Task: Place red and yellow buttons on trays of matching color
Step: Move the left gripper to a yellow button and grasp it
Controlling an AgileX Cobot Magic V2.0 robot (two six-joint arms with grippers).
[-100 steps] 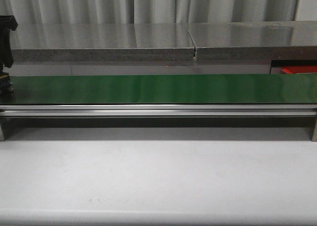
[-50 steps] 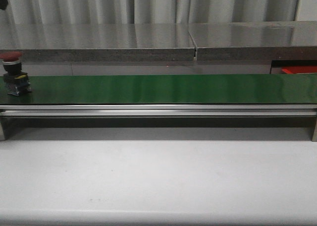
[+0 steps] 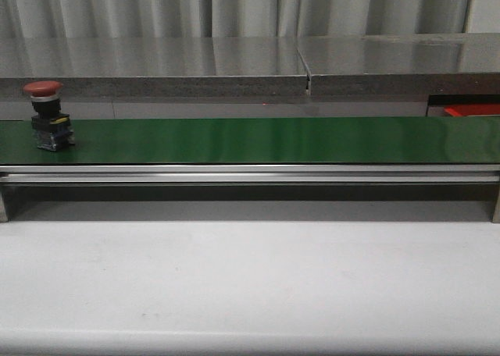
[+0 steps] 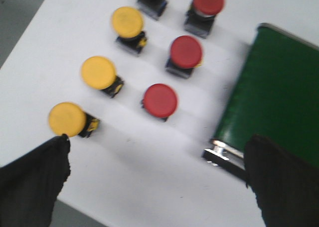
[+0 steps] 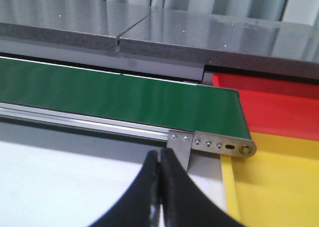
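Standing upright near the left end of the green conveyor belt (image 3: pixel 258 140), a red button (image 3: pixel 48 115) sits alone. Beyond that end, on the white tabletop (image 4: pixel 149 152), wait three red buttons (image 4: pixel 160 100) and four yellow buttons (image 4: pixel 98 72). Above them the left gripper (image 4: pixel 154 174) is spread wide. The right gripper (image 5: pixel 160 187) is pressed together near the red tray (image 5: pixel 279 105) and yellow tray (image 5: pixel 279 187).

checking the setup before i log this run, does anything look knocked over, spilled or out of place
Nothing stands out. The red button stands upright on the green belt near its left end. The spare buttons in the left wrist view sit upright in two rows, yellow and red. The trays hold nothing visible.
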